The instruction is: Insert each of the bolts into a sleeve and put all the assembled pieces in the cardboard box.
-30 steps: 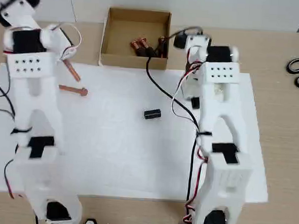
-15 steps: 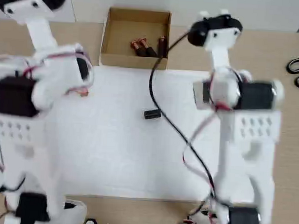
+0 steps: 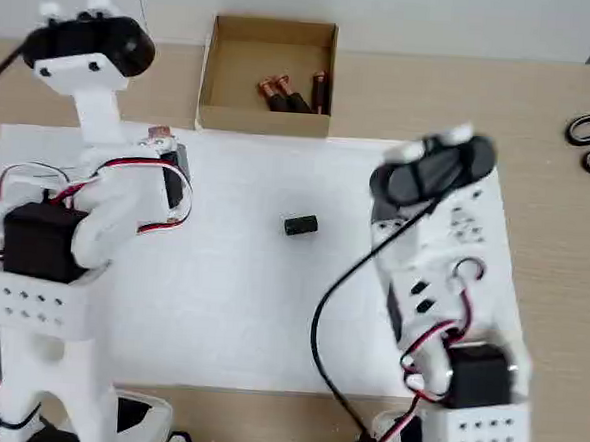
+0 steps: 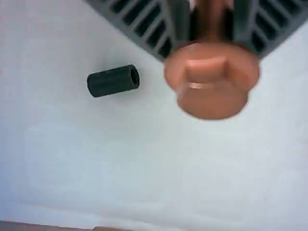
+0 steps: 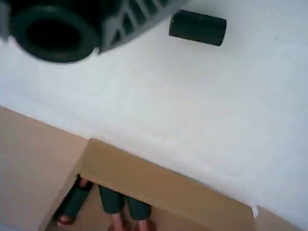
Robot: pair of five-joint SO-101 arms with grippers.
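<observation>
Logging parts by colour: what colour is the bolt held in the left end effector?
Copper-orange. The bolt shows best in the left wrist view.

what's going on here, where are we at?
The left pincer holds a copper bolt, the right pincer a black sleeve, both over the white sheet and not yet joined. A second sleeve lies loose mid-sheet. A few assembled pieces are already in the cardboard box.
</observation>
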